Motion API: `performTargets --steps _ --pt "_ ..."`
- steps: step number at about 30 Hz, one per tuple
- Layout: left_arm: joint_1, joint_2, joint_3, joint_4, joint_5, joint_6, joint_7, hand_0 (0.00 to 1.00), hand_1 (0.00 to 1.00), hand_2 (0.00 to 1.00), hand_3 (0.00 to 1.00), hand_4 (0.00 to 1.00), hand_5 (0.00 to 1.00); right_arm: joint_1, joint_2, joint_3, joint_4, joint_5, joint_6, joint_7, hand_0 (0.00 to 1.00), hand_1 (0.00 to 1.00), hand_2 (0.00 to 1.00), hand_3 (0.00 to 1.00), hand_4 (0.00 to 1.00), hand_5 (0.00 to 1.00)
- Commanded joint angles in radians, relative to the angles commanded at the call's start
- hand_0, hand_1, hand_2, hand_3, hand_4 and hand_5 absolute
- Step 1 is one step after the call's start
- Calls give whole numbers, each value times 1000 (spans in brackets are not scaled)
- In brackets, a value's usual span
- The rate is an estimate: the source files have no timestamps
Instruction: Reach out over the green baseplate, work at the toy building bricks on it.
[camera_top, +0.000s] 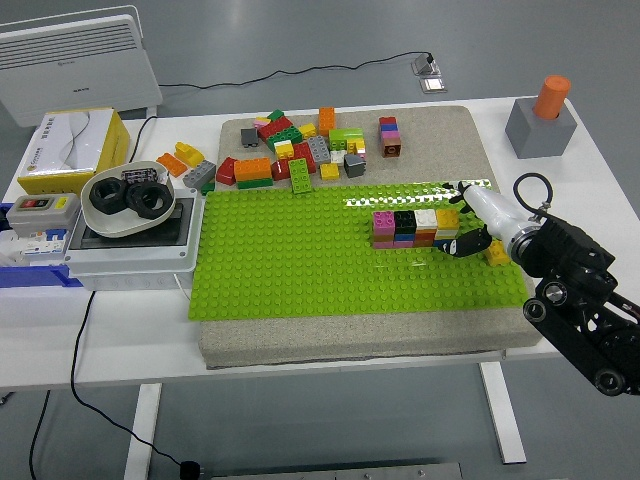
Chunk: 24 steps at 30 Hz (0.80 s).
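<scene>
Many loose bricks (300, 152) lie behind the baseplate (300, 260); right hand (470, 222) grip unclear.

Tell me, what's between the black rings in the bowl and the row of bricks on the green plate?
Head view: only bare green plate lies between the black rings and the brick row.

White table (300, 360), grey floor (300, 40), white panel heater (75, 60)
</scene>
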Motion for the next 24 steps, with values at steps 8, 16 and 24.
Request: performTargets --steps 8,16,24 --pt "2 -1 -7 1 0 1 -1 788 729 641 459 659 399 -50 -84 6 157 -199 -154 -13 822 899 930 834 998 533" --pt "4 -4 -12 3 0 1 -1 789 729 641 459 659 399 -140 -87 5 246 -357 -257 12 998 988 968 547 998 816" --pt "4 -4 -11 3 0 1 -2 790 729 642 460 660 400 -148 -31 -30 155 -362 -288 24 998 998 980 546 998 862"
